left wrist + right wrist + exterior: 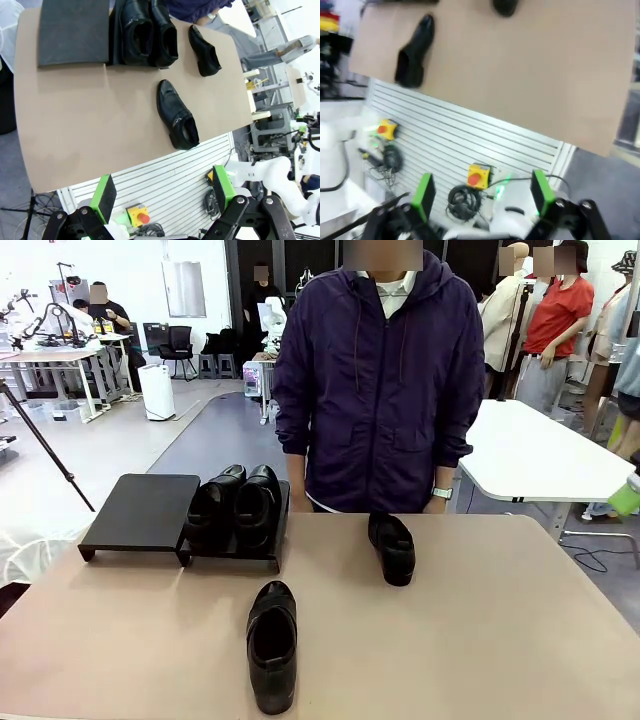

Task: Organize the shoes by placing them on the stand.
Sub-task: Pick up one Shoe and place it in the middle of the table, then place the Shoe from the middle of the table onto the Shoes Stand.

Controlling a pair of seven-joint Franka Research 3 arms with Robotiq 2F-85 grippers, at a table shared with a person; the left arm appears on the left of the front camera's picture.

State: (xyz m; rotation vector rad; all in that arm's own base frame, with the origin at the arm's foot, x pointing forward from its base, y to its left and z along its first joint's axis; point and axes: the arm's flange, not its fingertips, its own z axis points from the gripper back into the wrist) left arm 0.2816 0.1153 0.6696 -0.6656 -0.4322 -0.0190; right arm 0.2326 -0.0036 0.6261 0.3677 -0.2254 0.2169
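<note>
The stand [140, 510], two low matte-black rectangular platforms on short legs, sits at the far left of the beige worktop [500, 640], the left platform [74, 31] touching or just beside the right platform [232, 557]. On the right platform two black glossy leather slip-on loafers stand side by side and touching, the left-hand stand loafer [215, 505] and the right-hand stand loafer [258, 502], their heel openings turned toward the robot. A third black loafer [392, 547] lies on the bare worktop near the far edge, well apart from the stand, just in front of a person in a dark purple hooded jacket [380, 390] who stands at that edge. A fourth black loafer [272, 644] lies nearer the robot's edge, around the middle, heel toward the robot. The left arm's fingers [105, 194] hang back from the worktop's near edge, spread wide apart with nothing between the green pads. The right arm's fingers [424, 194], in a blurred view, are likewise wide apart and hold nothing, over a white slatted panel [470, 135] below the worktop edge.
</note>
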